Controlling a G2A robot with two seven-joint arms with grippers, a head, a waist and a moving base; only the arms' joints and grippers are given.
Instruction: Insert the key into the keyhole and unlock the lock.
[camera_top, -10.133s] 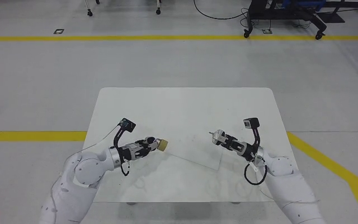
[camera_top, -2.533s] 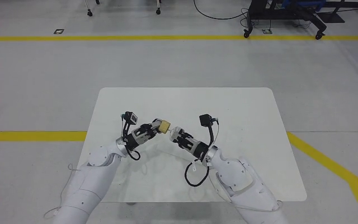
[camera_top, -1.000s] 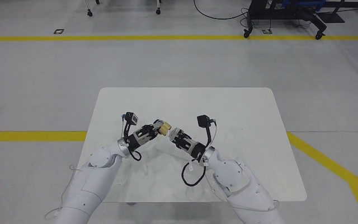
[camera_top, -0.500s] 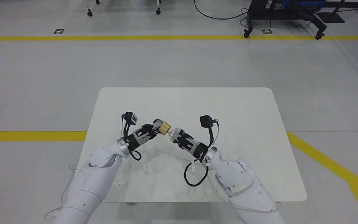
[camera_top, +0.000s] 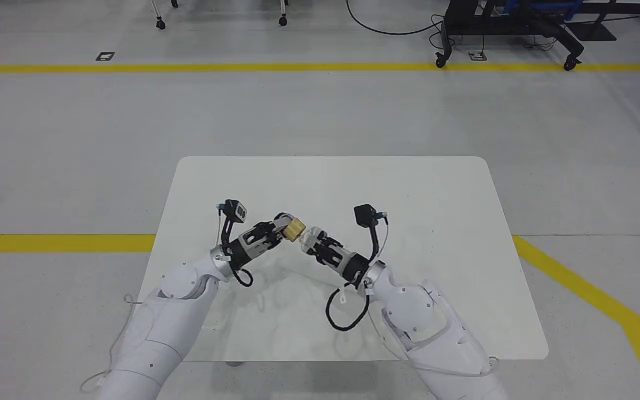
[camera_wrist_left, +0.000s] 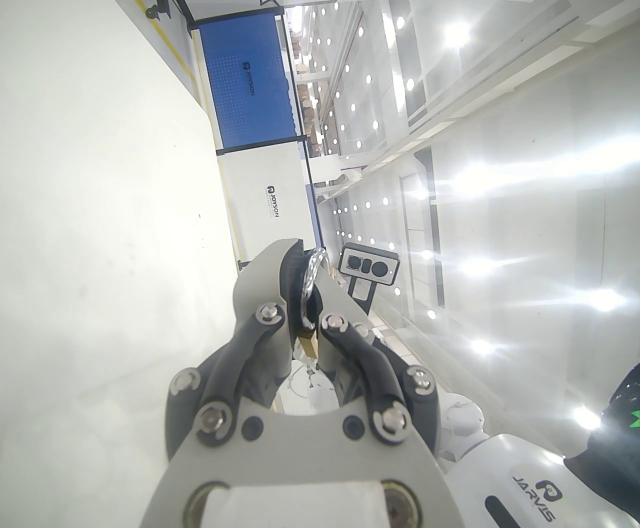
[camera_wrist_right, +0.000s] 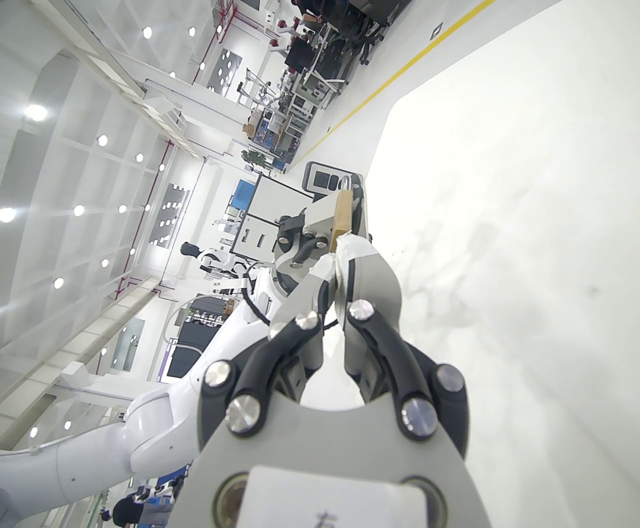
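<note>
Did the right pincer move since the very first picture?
Yes. The right pincer went from the table's right half toward its middle, up to the lock.

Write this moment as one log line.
left gripper: shut on padlock | right gripper: shut, tips at padlock | key: hidden | insertion: cannot tell

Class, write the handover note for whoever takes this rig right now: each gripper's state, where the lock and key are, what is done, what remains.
Left gripper: jaws shut on the brass lock, held over the table.
Right gripper: jaws shut, apparently on the key, which is hidden between them; its tip meets the lock's end.
Done: lock and key picked up and brought together.
Left: whether the key is seated cannot be told; confirm insertion, then turn to unlock.
</note>
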